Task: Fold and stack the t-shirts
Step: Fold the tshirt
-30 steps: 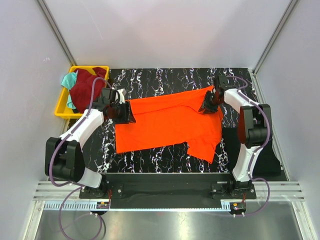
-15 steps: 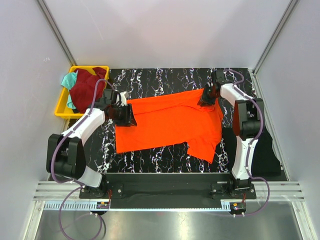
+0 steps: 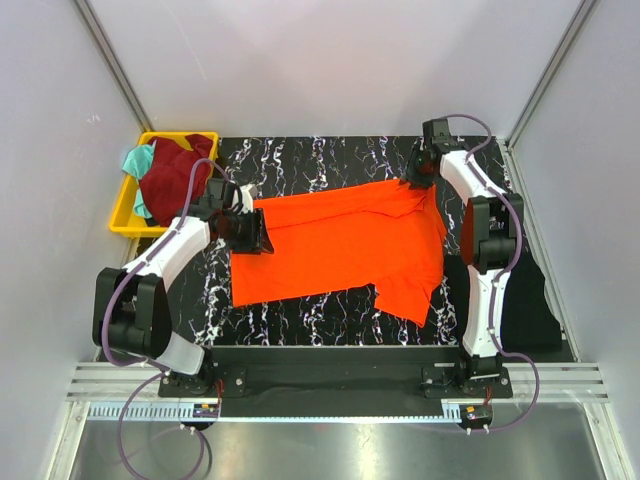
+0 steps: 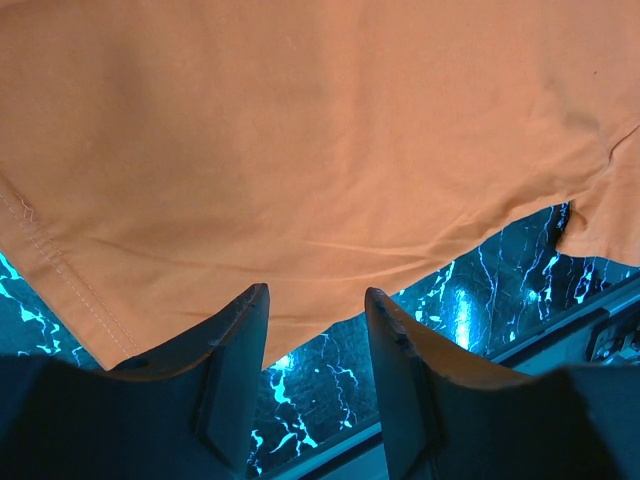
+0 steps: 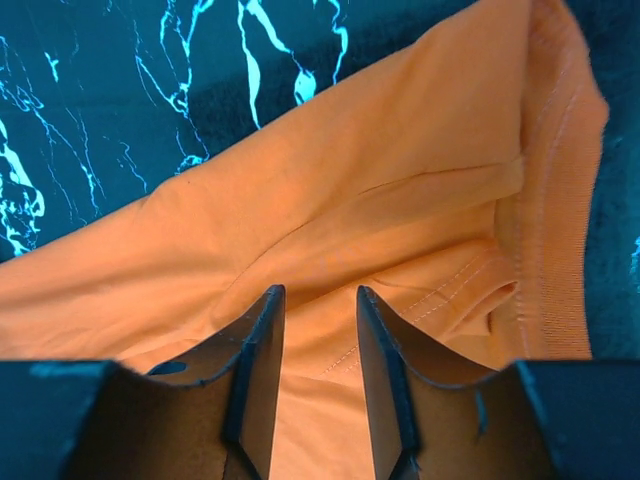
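Flattening stage of the first fold: the orange t-shirt (image 3: pixel 340 245) lies spread, front down or up not determinable, across the middle of the black marbled table (image 3: pixel 320 160), one sleeve turned out at its near right corner. The left claw (image 4: pixel 315 293) sits low at the shirt's left hem (image 4: pixel 50 270), its jaws apart with cloth edge and bare table showing between them. The right claw (image 5: pixel 318 291) is at the far right corner beside the ribbed collar (image 5: pixel 560 200), jaws likewise apart over wrinkled cloth, nothing pinched. The maroon t-shirt (image 3: pixel 170 180) and teal t-shirt (image 3: pixel 138 160) wait heaped in the yellow bin (image 3: pixel 125 215) off the table's left end. The next move probably calls for each claw to close on its edge so the cloth can be drawn taut or folded over.
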Robot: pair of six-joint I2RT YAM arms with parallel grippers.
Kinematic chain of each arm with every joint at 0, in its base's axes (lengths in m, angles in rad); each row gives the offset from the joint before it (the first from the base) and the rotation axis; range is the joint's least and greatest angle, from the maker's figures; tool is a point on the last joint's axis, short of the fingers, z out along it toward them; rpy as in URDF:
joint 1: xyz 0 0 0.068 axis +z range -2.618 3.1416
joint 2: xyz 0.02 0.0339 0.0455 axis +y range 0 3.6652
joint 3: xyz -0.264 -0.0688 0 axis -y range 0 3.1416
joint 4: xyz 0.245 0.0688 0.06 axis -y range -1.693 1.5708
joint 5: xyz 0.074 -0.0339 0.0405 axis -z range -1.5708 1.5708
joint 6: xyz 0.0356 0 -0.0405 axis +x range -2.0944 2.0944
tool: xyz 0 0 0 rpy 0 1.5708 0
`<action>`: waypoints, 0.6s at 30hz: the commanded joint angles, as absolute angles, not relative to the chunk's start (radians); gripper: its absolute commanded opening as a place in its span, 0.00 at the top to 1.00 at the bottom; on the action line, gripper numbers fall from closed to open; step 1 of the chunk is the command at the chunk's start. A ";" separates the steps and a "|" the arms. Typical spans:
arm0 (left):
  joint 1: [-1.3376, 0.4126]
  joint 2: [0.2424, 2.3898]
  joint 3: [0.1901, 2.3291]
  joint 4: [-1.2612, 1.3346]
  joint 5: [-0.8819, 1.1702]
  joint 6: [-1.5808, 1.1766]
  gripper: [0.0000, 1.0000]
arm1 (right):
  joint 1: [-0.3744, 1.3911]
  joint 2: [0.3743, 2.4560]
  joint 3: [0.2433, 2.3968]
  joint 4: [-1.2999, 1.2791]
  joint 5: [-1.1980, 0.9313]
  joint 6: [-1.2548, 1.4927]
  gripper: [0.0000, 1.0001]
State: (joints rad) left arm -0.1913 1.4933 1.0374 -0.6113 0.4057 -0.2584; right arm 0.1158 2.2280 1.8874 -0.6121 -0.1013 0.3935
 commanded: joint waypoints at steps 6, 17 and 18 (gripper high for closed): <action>-0.187 1.450 1.028 -0.578 0.437 -0.255 0.52 | 0.118 2.050 1.741 -0.658 -0.138 0.374 0.50; -0.186 1.477 1.067 -0.565 0.445 -0.262 0.52 | 0.126 2.078 1.594 -0.561 -0.236 0.425 0.48; -0.183 1.483 1.075 -0.565 0.445 -0.262 0.52 | 0.127 2.094 1.595 -0.560 -0.238 0.428 0.48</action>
State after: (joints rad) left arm -0.1909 1.4837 1.0225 -0.6006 0.4156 -0.2596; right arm 0.1162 2.0663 1.5871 -0.6067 -0.1989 0.4053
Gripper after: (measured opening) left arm 0.482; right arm 0.523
